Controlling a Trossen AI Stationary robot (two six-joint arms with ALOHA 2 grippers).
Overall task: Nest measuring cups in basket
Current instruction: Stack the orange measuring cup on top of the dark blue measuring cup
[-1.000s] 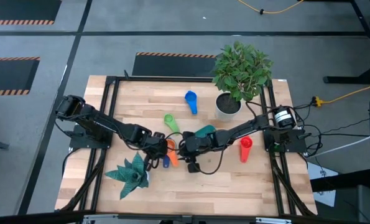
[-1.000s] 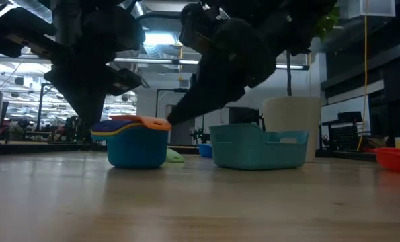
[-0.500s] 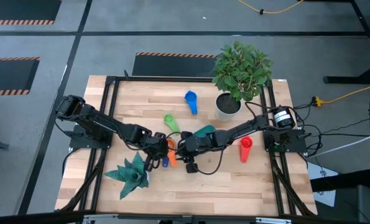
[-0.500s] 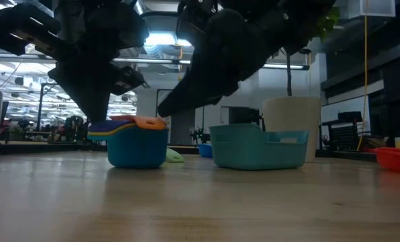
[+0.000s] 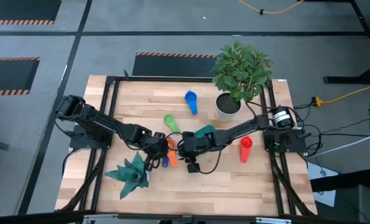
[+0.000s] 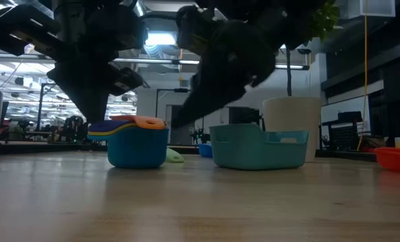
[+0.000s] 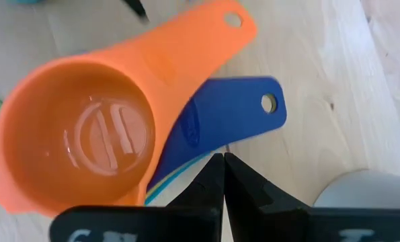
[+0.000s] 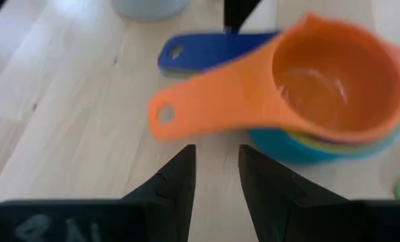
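Note:
A stack of nested measuring cups (image 5: 168, 152) stands on its base on the table, left of the teal basket (image 5: 204, 131). The orange cup (image 7: 78, 141) is on top and a blue one (image 6: 138, 146) at the bottom. My left gripper (image 7: 216, 161) is shut, its tips at the stack's left side by the dark blue handle. My right gripper (image 8: 216, 158) is open at the stack's right side. The orange handle (image 8: 186, 111) lies just beyond its tips, with nothing between the fingers. Green (image 5: 170, 121), blue (image 5: 191, 101) and red (image 5: 245, 149) cups lie loose on the table. My left gripper's shut fingertips (image 7: 212, 168) come slanting down from the table's left and stand at the edge of the dark blue handle (image 7: 226, 121), near where it meets the cup. Whether they touch it I cannot tell.
A white pot (image 5: 228, 104) with a leafy plant stands at the far right, behind the basket. A teal spiky plant in a pale pot (image 5: 130, 173) sits near the front left, close to my left arm. Bare wood lies along the near edge.
My right gripper's tips have swung a little toward the stack and back again. The stack has kept its place.

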